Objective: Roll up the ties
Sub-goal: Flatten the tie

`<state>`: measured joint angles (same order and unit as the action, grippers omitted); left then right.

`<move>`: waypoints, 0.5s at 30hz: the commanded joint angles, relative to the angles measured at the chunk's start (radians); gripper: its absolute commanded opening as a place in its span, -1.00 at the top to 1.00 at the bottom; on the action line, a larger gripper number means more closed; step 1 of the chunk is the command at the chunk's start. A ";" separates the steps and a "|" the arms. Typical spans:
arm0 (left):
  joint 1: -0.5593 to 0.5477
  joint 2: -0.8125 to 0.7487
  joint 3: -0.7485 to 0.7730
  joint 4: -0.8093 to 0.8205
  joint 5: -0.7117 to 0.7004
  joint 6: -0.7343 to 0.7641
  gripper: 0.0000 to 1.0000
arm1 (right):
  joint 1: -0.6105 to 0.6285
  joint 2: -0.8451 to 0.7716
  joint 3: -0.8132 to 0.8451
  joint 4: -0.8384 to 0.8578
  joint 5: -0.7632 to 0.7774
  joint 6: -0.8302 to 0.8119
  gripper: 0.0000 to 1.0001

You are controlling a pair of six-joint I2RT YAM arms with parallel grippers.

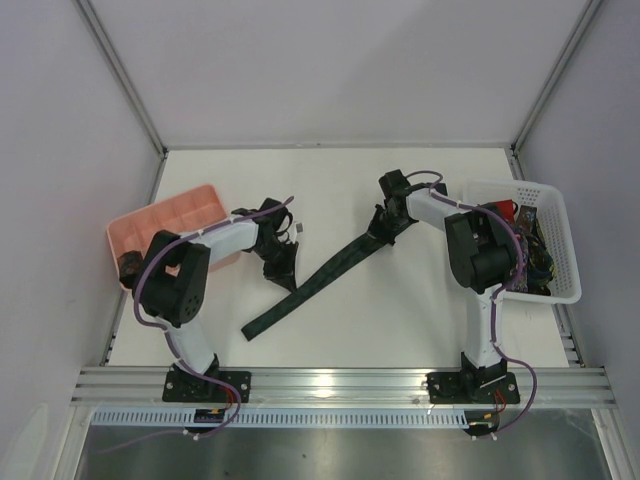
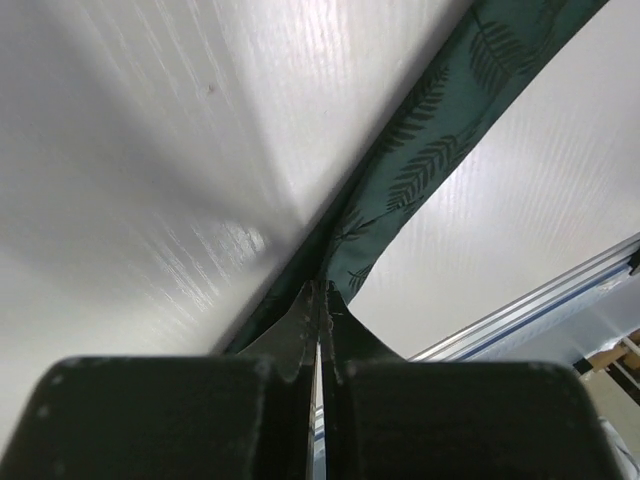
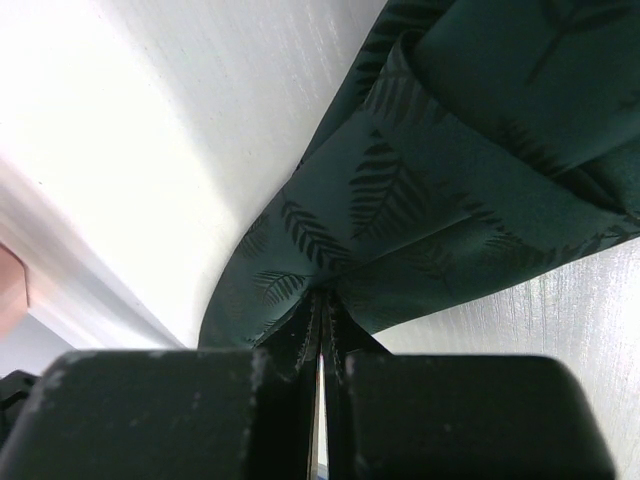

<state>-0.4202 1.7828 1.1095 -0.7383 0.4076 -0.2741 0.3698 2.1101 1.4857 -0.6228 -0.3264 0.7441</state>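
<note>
you have both claws on one tie. the left claw [image 2: 322,292] is pinched tight, with a thin edge of the green tie [image 1: 320,275] caught between its tips. the leaf-print cloth runs away from those tips, up and to the right in its own camera. the right claw [image 3: 322,298] is clamped the same way, biting a bunched fold of the same cloth, which swells out just ahead of its tips. from above, the tie lies as a slanted band on the table [image 1: 420,310]. the right claw is at its far end and the left claw partway along, with a loose tail trailing past the left claw toward the near edge.

i read this as the start of a roll: the strip is gripped and laid out, but no coil is formed yet. the next move, i judge, calls for one claw to anchor while the other turns its end over onto the band, keeping the cloth taut between them so it winds flat. the left bite looks shallow, so the thin fabric could slip out. more ties [image 1: 528,248] wait in the basket [image 1: 565,290] outboard of the right claw. the pink tray [image 1: 185,212] sits outboard of the left.
</note>
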 commanded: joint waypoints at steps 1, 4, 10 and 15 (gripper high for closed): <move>-0.009 0.018 -0.013 0.010 -0.016 -0.013 0.99 | -0.009 0.036 -0.005 -0.014 0.063 -0.009 1.00; -0.009 0.027 -0.010 0.008 -0.073 -0.011 0.99 | -0.009 0.028 -0.005 -0.017 0.059 -0.017 1.00; -0.009 -0.025 0.009 0.004 -0.130 -0.045 0.18 | -0.011 0.008 0.002 -0.031 0.064 -0.055 1.00; -0.009 -0.085 0.073 -0.038 -0.144 -0.056 -0.15 | -0.012 -0.048 0.022 -0.069 0.061 -0.086 0.99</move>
<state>-0.4255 1.7836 1.1149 -0.7589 0.2924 -0.3138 0.3679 2.1082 1.4891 -0.6300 -0.3279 0.7094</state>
